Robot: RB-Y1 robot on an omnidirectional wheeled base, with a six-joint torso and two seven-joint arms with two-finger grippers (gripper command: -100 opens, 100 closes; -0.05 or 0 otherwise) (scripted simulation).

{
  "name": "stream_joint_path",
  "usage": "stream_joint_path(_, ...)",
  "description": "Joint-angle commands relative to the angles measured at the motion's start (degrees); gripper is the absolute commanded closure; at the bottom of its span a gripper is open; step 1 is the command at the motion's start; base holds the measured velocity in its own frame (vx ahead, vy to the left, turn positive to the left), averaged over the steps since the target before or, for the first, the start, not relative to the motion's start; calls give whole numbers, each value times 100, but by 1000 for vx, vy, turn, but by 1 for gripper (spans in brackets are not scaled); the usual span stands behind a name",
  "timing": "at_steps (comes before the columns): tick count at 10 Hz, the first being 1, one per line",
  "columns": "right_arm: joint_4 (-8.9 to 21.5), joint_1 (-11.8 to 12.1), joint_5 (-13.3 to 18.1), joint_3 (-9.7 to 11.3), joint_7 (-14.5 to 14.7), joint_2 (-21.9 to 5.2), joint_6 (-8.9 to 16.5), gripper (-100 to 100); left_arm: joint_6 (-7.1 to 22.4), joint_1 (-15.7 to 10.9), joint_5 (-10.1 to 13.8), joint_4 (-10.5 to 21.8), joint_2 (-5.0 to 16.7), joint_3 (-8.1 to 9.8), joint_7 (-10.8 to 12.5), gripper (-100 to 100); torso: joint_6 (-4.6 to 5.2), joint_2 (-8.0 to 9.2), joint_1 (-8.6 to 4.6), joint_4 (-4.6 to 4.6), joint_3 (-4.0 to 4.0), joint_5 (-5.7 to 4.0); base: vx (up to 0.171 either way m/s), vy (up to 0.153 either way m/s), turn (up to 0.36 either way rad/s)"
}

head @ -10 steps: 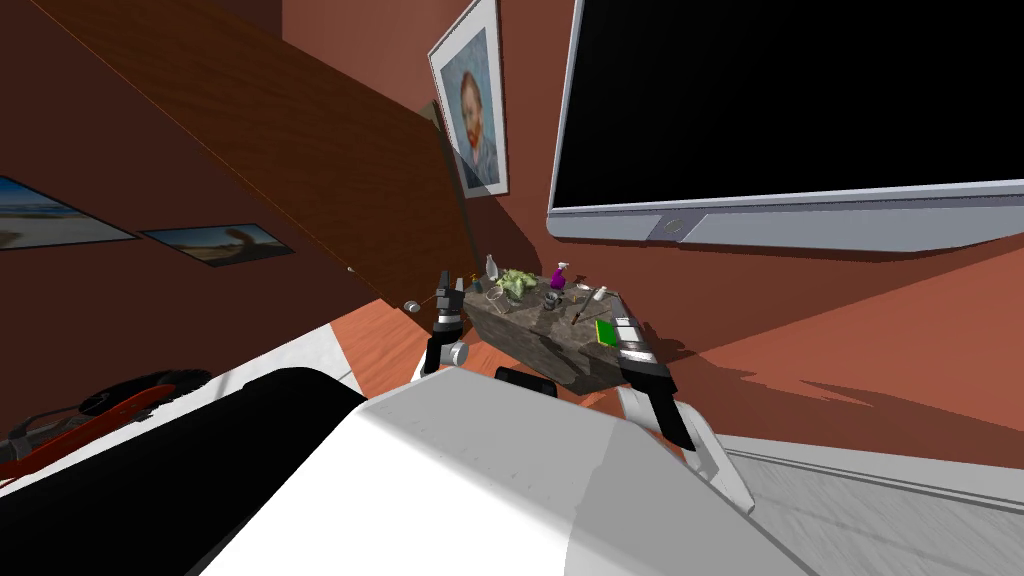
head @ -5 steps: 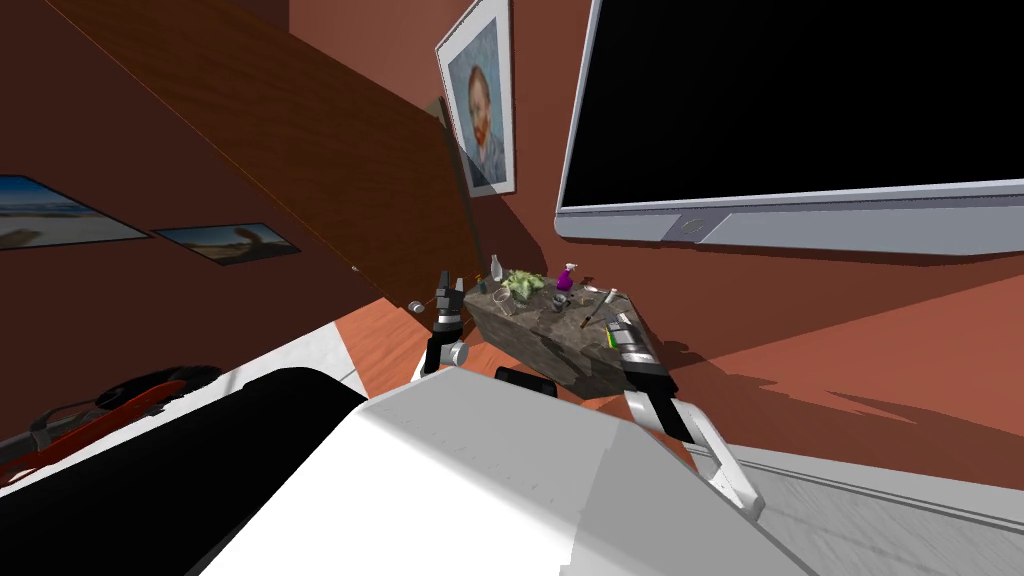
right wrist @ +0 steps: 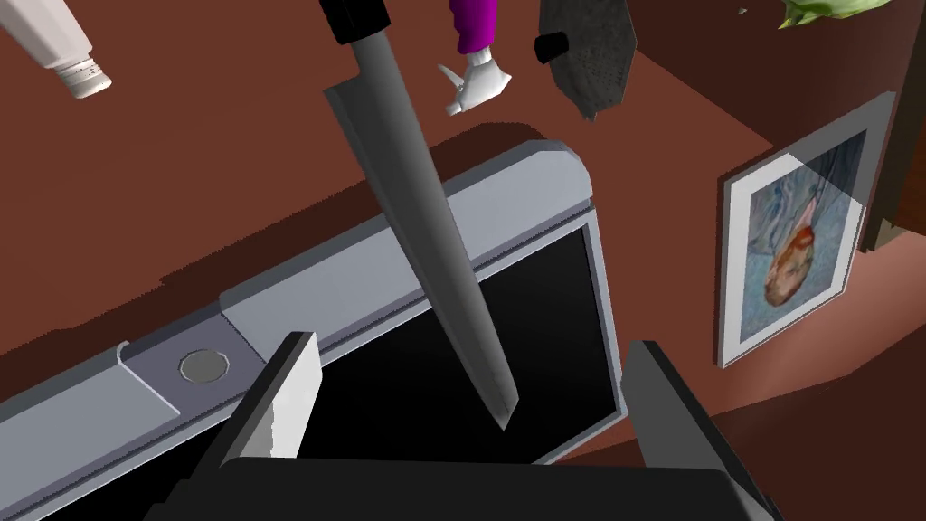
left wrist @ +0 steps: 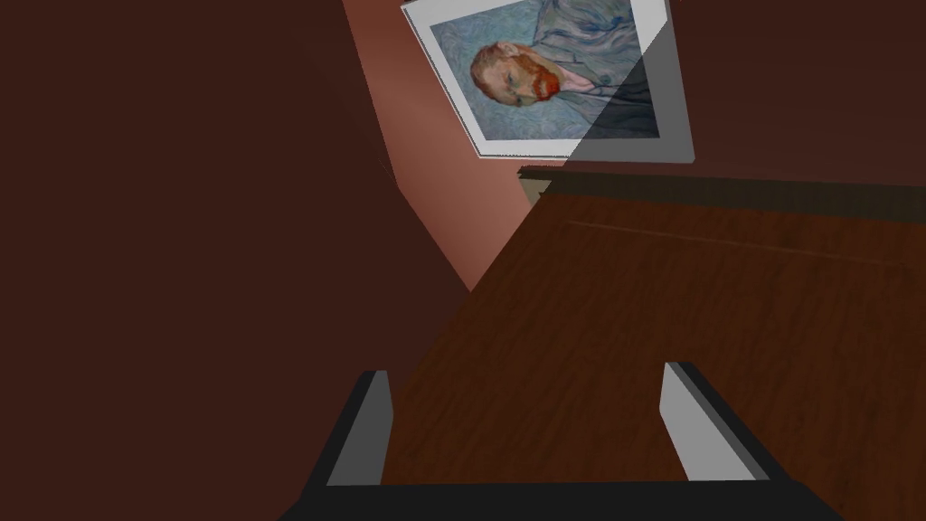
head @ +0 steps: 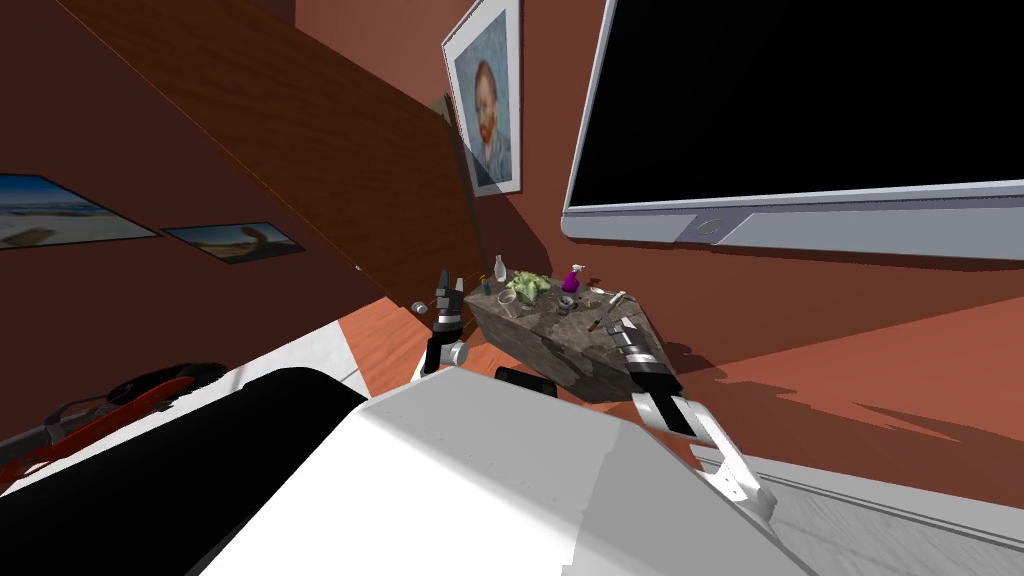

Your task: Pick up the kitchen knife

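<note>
The kitchen knife (right wrist: 425, 235) has a grey blade and a black handle (right wrist: 357, 18). In the right wrist view its blade runs toward my right gripper (right wrist: 470, 380), and the tip lies between the open fingers (right wrist: 289, 398) without touching them. In the head view the knife (head: 597, 318) stands blade up on the stone-topped table (head: 540, 350), with my right gripper (head: 612, 326) at its near end. My left gripper (head: 447, 290) is raised at the table's left corner beside the wooden door (left wrist: 687, 298); its fingers (left wrist: 366, 425) stand open and empty.
On the table stand a purple spray bottle (head: 574, 279), a green plant (head: 528, 286), a glass bottle (head: 499, 268) and a small dark cup (head: 566, 303). A white bottle (right wrist: 54, 45) lies near the knife's handle. A large TV (head: 800, 120) hangs above.
My right arm has reached further over the table toward the knife and now covers the green item at the near edge. The left arm has held still.
</note>
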Motion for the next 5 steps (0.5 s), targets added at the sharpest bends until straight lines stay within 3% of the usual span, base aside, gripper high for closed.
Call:
stream_joint_path(1, 186, -8, 166, -70, 162, -194, 30, -100, 0, 0, 0, 0, 0, 0, 0, 0, 0, 0, 0, 0, 0, 0, 27, 86, 28)
stream_joint_path(5, 601, -112, 550, -165, 509, -711, 129, -100, 0, 0, 0, 0, 0, 0, 0, 0, 1, 0, -4, 0, 0, 0, 25, 66, 20)
